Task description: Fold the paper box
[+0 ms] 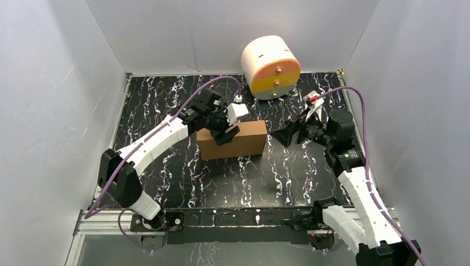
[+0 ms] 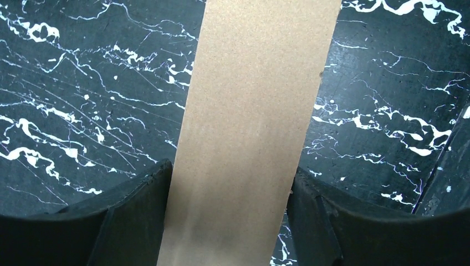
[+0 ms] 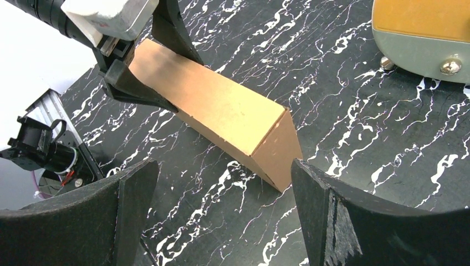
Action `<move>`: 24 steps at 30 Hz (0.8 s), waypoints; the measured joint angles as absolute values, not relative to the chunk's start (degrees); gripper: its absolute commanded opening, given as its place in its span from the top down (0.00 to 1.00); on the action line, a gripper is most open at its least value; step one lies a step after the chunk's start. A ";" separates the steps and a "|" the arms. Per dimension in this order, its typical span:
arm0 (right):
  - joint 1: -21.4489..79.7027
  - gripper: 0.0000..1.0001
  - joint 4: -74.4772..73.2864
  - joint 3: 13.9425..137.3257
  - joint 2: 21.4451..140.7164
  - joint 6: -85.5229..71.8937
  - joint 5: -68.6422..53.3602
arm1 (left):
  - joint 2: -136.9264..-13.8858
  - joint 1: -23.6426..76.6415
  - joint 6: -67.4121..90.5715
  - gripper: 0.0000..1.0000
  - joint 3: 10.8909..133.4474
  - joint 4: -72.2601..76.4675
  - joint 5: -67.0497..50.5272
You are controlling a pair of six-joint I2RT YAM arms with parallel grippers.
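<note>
Midway across the table [image 1: 233,183], the box [image 1: 238,141] stands closed on a long edge. The left gripper [image 1: 226,133] clamps it near the middle from above. The right gripper [image 1: 281,136] gapes wide just off its right end, not touching. Beyond, a cylinder [image 1: 270,66] sits by the far wall.

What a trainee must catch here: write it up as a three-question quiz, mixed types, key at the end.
1. True or false: the right gripper touches the paper box.
2. Multiple choice: the left gripper is A) clamped across the box's top edge, B) hanging open beside the box, C) raised high above everything.
3. Short answer: what else stands on the table, beyond the box?

Key: 1 false, it sits apart at the box's right end, open. 2 A. 3 the white cylinder.
</note>
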State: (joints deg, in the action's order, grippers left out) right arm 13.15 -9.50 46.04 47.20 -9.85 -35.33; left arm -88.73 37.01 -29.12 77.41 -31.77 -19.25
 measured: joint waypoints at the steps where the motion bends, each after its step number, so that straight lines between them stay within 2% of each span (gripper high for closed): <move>1: 13.15 0.01 -9.56 46.04 46.98 -9.85 -35.33 | -88.66 37.52 -29.39 0.56 77.41 -31.83 -19.00; 6: 13.15 0.02 -10.57 46.04 45.76 -9.82 -35.18 | -86.78 41.54 -30.72 0.58 76.77 -31.27 -15.16; 12: 13.15 0.01 -11.29 46.04 43.27 -9.65 -33.36 | -79.22 48.53 -34.35 0.57 66.54 -22.55 -4.10; 17: 13.15 0.01 -13.47 46.02 39.75 -8.73 -29.61 | -75.96 55.96 -40.84 0.57 53.21 -7.01 9.61; 22: 13.15 0.01 -14.09 45.80 36.58 -8.29 -26.17 | -75.24 59.77 -48.12 0.55 41.19 10.96 16.75; 24: 13.15 0.01 -14.11 45.34 35.68 -8.14 -25.10 | -75.70 60.16 -49.95 0.49 38.22 16.16 18.06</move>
